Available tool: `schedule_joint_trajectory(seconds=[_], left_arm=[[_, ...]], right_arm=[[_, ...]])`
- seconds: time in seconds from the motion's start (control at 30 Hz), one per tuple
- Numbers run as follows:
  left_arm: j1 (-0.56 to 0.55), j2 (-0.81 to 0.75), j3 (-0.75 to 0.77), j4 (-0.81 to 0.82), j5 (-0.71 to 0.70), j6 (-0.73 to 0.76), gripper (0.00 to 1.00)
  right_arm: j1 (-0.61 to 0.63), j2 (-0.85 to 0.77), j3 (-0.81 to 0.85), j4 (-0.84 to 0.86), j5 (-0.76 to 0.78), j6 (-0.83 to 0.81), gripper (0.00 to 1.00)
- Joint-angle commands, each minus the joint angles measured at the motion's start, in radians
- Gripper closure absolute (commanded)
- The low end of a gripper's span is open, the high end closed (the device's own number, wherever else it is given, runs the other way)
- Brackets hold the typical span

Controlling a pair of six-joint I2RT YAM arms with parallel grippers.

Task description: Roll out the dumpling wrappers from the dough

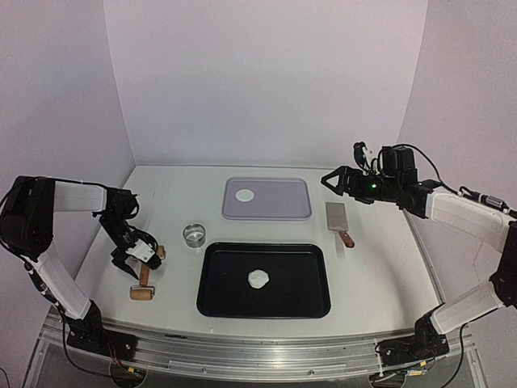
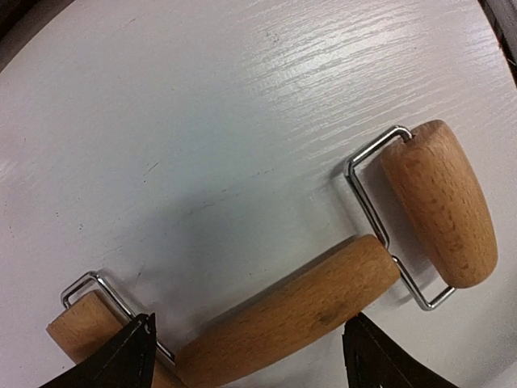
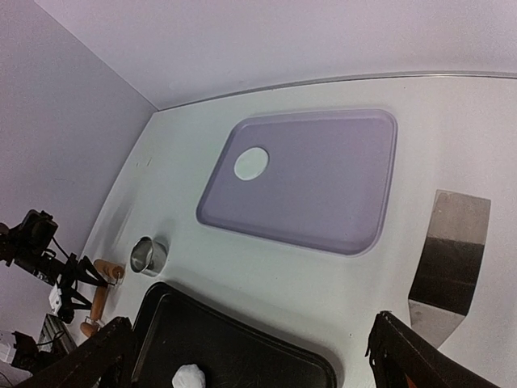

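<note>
Two black fingers [image 2: 133,356] of the left gripper [image 2: 252,343] are seen spread apart, one on each side of the handle of a wooden pastry roller [image 2: 299,311] lying flat on the table. Nothing is clamped, though whether a pad is brushing the wood can't really be made out. The roller's bigger barrel is fully shown, but the smaller one is cut off by the frame edge and partly hidden behind a finger.

Over on the far right, the right gripper [image 1: 333,183] is held up in the air with its jaws wide apart, above a bench scraper [image 1: 338,218].

The dough [image 1: 258,278] is sat as a small lump in the middle of a black tray [image 1: 212,301]; in the right wrist view it's clipped by the bottom edge. One dumpling wrapper [image 1: 245,195] is laid in the left part of a lavender tray [image 1: 283,204] behind it. A little metal ring [image 1: 195,234] is parked near the black tray's far left corner.

Everything is set on a white table [image 1: 388,267], boxed in by plain pale walls.
</note>
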Motion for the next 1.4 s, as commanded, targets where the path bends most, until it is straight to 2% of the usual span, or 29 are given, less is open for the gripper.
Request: schedule_joint_trajectory(seconds=[0.0, 0.17, 0.5, 0.57, 0.67, 0.87, 0.97, 1.03, 1.13, 1.2, 1.27, 1.37], left_arm=[[-0.003, 0.026, -0.02, 0.073, 0.001, 0.72, 0.27], [-0.004, 0.037, -0.025, 0.074, 0.022, 0.724, 0.44], [-0.006, -0.002, -0.076, 0.016, 0.031, 0.709, 1.0], [-0.005, -0.027, -0.068, -0.007, 0.105, 0.663, 1.0], [-0.005, -0.065, -0.027, -0.045, 0.252, 0.513, 1.0], [-0.005, -0.178, 0.062, -0.015, 0.515, 0.129, 1.0], [-0.006, -0.253, 0.053, 0.072, 0.593, -0.053, 1.0], [-0.007, -0.318, 0.038, 0.207, 0.646, -0.266, 1.0], [-0.026, -0.382, 0.02, 0.464, 0.627, -0.627, 1.0], [-0.059, -0.403, 0.01, 0.598, 0.543, -0.8, 1.0], [-0.102, -0.4, 0.02, 0.679, 0.448, -0.916, 1.0], [-0.168, -0.392, 0.036, 0.722, 0.361, -0.996, 1.0]], right_arm=[[0.003, -0.046, -0.011, 0.001, 0.02, -0.005, 0.02], [0.003, -0.038, -0.005, 0.001, 0.022, 0.003, 0.02], [0.003, -0.03, -0.003, 0.0, 0.021, 0.025, 0.03], [0.004, -0.032, 0.004, -0.006, 0.023, 0.041, 0.02], [0.009, -0.036, 0.039, -0.049, 0.051, 0.075, 0.03], [0.091, 0.032, 0.282, -0.32, 0.137, 0.178, 0.06], [0.191, 0.131, 0.439, -0.414, 0.162, 0.231, 0.07], [0.265, 0.207, 0.541, -0.461, 0.157, 0.273, 0.07], [0.379, 0.343, 0.698, -0.482, 0.112, 0.34, 0.06], [0.441, 0.439, 0.813, -0.483, 0.06, 0.369, 0.05], [0.488, 0.542, 0.936, -0.483, -0.002, 0.391, 0.03], [0.542, 0.676, 1.111, -0.484, -0.06, 0.384, 0.02]])
